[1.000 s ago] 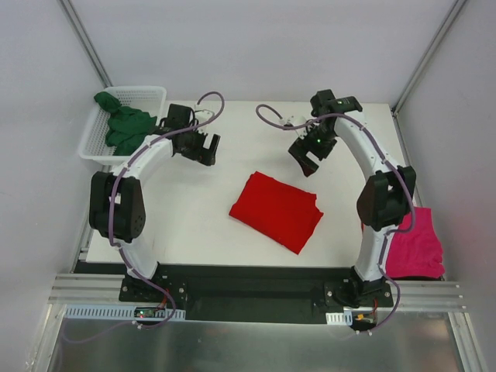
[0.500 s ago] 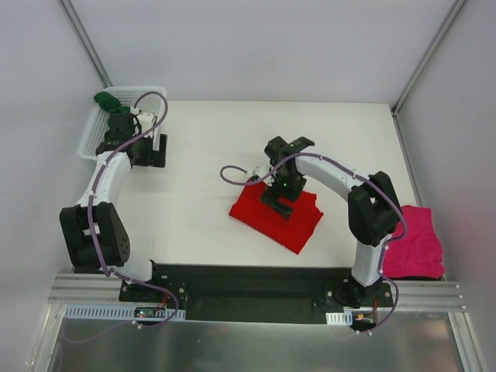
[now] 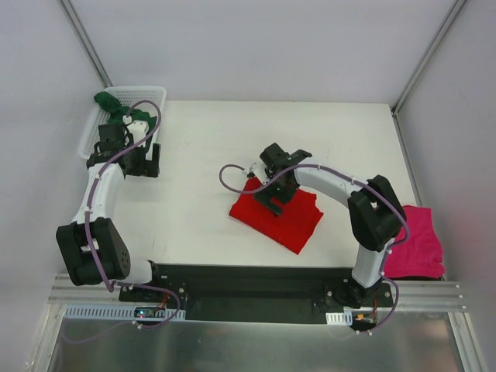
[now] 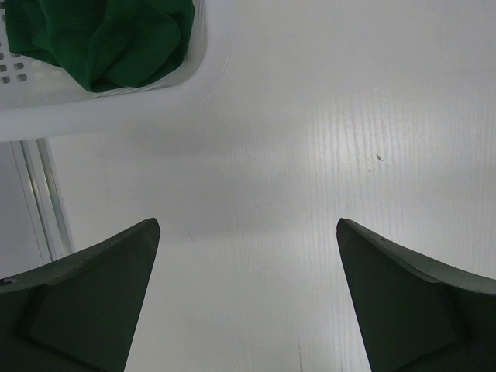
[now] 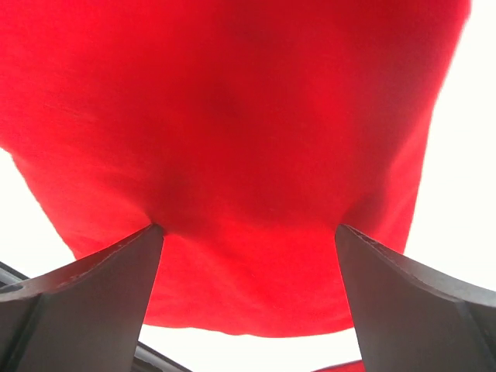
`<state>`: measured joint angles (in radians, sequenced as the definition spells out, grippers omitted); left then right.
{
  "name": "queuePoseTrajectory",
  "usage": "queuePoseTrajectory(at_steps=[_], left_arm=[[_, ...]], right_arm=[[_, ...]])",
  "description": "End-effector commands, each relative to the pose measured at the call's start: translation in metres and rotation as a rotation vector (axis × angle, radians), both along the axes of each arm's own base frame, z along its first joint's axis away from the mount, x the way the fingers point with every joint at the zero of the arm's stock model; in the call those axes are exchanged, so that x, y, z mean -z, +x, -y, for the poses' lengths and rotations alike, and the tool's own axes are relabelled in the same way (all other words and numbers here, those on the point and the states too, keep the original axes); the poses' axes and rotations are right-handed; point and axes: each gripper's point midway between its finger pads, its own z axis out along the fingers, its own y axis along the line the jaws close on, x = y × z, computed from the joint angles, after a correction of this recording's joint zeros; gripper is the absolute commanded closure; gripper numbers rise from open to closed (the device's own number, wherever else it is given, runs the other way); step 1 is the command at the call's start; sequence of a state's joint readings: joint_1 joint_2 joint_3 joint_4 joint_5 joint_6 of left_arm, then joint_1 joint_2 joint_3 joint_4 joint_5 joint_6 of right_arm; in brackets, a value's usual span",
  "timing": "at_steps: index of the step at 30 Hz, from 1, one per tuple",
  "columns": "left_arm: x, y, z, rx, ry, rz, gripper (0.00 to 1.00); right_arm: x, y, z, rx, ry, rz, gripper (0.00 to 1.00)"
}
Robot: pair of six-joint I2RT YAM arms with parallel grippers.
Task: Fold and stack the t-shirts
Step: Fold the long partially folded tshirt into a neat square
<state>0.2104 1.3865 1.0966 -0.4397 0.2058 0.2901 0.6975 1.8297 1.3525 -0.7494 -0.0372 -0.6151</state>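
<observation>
Right gripper (image 3: 273,200) now down on red t-shirt (image 3: 301,222), fingers apart, tips on cloth. Left gripper (image 3: 144,164) swung beside basket (image 3: 149,91), fingers apart, empty.

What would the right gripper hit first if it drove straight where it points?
The red t-shirt: it fills the view just ahead of the right gripper, between its open fingers; how close is unclear.

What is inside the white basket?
A crumpled dark green t-shirt lies in the white basket. Whatever sits beneath the cloth is covered, and the left arm hides part of the basket from above.
</observation>
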Motion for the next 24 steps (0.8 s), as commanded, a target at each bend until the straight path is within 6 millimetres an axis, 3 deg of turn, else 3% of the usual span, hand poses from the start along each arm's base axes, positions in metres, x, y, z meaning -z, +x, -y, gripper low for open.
queuePoseTrajectory(at_steps=[1,4,12,18,24], left_arm=[[-0.008,0.002,0.004,0.029,-0.018,0.020,0.01],[-0.010,0.005,0.007,0.030,-0.041,0.023,0.01],[-0.008,0.007,0.015,0.037,-0.090,0.016,0.01],[-0.002,0.006,0.020,0.045,-0.116,0.000,0.01],[-0.004,0.007,0.021,0.040,-0.128,0.004,0.01]], right_arm=[[-0.029,0.000,-0.022,0.016,0.054,0.077,0.04],[-0.032,-0.011,-0.032,-0.011,0.077,0.069,0.04],[-0.017,-0.004,-0.032,-0.026,0.034,0.107,0.04],[0.002,0.000,-0.034,-0.039,0.015,0.095,0.04],[0.025,-0.013,-0.027,-0.033,-0.019,0.027,0.04]])
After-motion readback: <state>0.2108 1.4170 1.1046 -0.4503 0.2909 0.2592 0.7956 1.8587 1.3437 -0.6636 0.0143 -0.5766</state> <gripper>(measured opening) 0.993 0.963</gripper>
